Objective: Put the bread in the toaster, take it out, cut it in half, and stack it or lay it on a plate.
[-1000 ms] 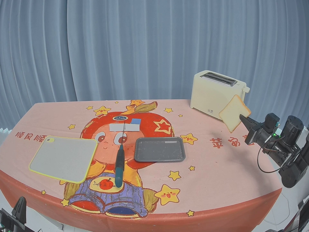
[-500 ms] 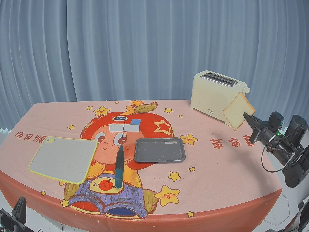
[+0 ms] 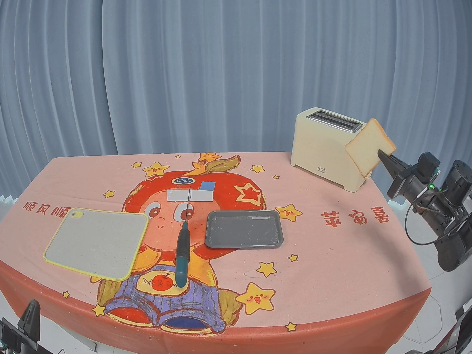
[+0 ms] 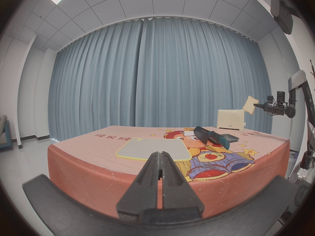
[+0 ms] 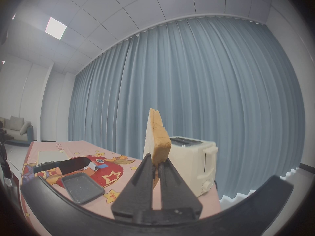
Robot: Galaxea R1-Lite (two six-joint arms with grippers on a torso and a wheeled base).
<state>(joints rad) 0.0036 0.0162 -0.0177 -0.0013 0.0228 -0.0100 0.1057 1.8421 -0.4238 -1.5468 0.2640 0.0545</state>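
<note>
Right hand (image 3: 381, 153) is clamped on the bread (image 3: 369, 146), which is raised near the toaster (image 3: 322, 148) top, not yet in a slot. Left hand (image 4: 160, 155) is closed, empty. Judged: toasting, cutting, plating remain.

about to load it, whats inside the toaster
Nothing sticks out of the toaster slots; both look dark from the head view. Their depths are hidden. The bread is outside, held up by the right gripper.

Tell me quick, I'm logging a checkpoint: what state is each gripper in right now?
Left gripper: closed, fingers together, holding nothing.
Right gripper: closed on the bread, held up near the toaster.
</note>
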